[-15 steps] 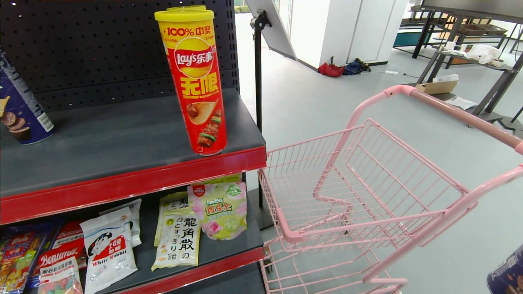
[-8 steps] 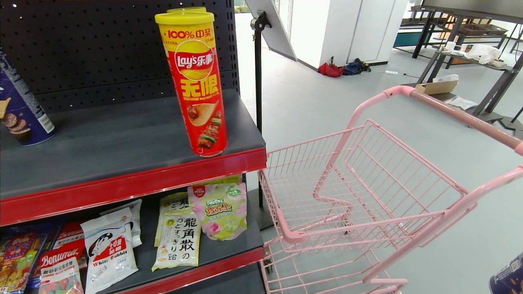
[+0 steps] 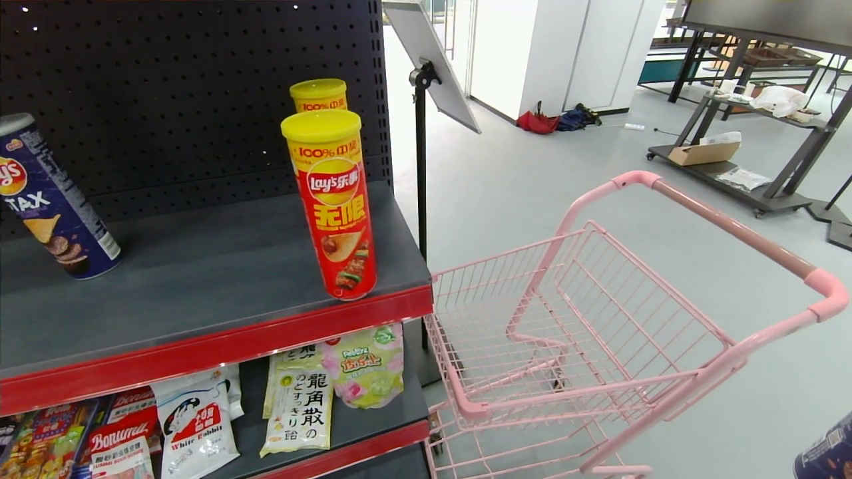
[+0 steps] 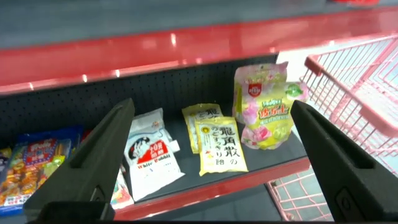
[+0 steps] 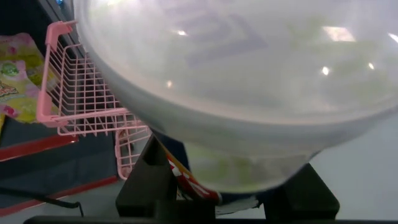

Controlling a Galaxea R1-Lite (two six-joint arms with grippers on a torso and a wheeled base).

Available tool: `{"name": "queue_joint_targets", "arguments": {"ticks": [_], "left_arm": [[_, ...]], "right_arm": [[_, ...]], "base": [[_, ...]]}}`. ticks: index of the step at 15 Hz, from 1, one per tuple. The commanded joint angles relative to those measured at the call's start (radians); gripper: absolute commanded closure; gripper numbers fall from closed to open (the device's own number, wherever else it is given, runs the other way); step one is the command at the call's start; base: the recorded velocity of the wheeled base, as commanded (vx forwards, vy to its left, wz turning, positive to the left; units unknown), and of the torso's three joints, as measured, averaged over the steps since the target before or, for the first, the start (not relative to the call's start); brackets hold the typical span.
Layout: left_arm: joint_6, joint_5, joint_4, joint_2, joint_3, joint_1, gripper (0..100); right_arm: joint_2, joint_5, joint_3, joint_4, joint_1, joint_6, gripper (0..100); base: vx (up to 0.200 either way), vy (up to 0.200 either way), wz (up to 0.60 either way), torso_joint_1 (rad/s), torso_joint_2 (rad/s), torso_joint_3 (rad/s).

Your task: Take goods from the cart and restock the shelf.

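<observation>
One blue can (image 3: 825, 452) pinched in right claw (image 5: 227, 186), lower right; shelf (image 3: 200, 266) lies left. Left claw (image 4: 211, 155) spread, empty.

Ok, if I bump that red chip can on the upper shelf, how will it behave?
Red chip can: tall, narrow and upright, so it likely tips easily. It stands at the shelf's red front lip, so a fall could go off the edge. It is round, so on its side it would probably roll.
</observation>
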Motion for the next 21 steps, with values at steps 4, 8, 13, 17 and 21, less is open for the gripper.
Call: {"name": "queue_joint_targets", "arguments": {"ticks": [4,8,13,17,21], "left_arm": [[0.0,0.001,0.0,0.0,0.001,0.0,0],[0.0,0.001,0.0,0.0,0.001,0.0,0],[0.0,0.001,0.0,0.0,-0.001,0.0,0],[0.0,0.001,0.0,0.0,-0.001,0.0,0],[0.0,0.001,0.0,0.0,0.001,0.0,0]], "right_arm": [[0.009,0.002,0.006,0.002,0.001,0.0,100],[0.012,0.006,0.012,0.0,0.003,-0.014,100],[0.012,0.006,0.014,0.0,0.003,-0.014,100],[0.01,0.006,0.023,0.0,0.003,-0.026,100],[0.004,0.006,0.044,-0.004,0.001,-0.043,100]], "base": [[0.0,0.0,0.0,0.223,-0.57,-0.344],[0.0,0.0,0.0,0.171,-0.41,-0.244],[0.0,0.0,0.0,0.162,-0.37,-0.214],[0.0,0.0,0.0,0.11,-0.25,-0.137],[0.0,0.0,0.6,0.007,-0.02,-0.01]]}}
